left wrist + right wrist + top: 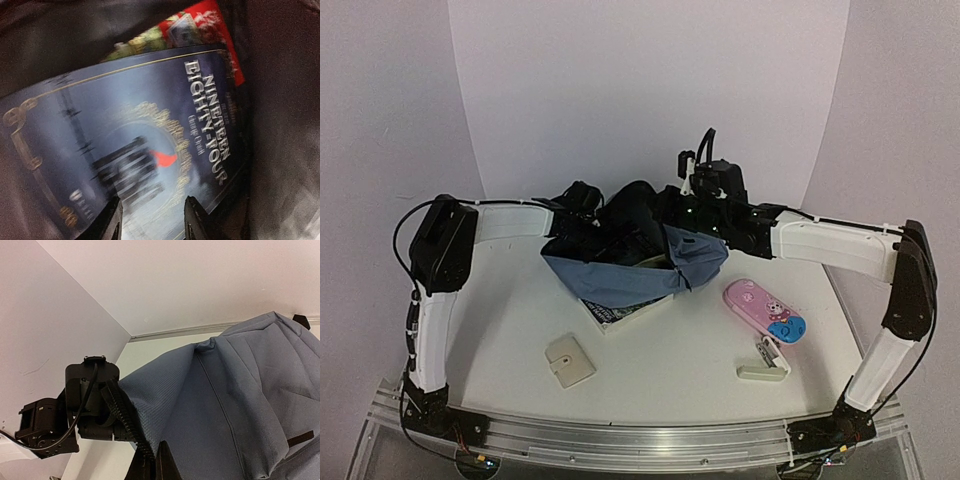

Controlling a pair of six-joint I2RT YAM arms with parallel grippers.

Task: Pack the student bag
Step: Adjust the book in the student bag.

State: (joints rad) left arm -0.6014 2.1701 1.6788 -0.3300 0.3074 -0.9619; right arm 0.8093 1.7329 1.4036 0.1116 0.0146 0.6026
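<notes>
The student bag (632, 278), slate-blue with black trim, lies at the back middle of the table. My right gripper (154, 465) is shut on the bag's zip edge and holds the blue fabric (225, 405) up. My left gripper (152, 222) is inside the bag's dark interior and hidden in the top view. Its fingers (112, 222) stand apart over the cover of a dark blue book (150, 135) titled Nineteen Eighty-Four. A red-edged item (220, 35) lies behind that book. A book corner (620, 314) pokes out under the bag's front edge.
A beige square item (569, 361) lies in front of the bag. To the right are a pink and blue case (763, 311) and a beige stapler-like thing (766, 364). My left arm's wrist (75, 410) sits close beside the raised zip edge.
</notes>
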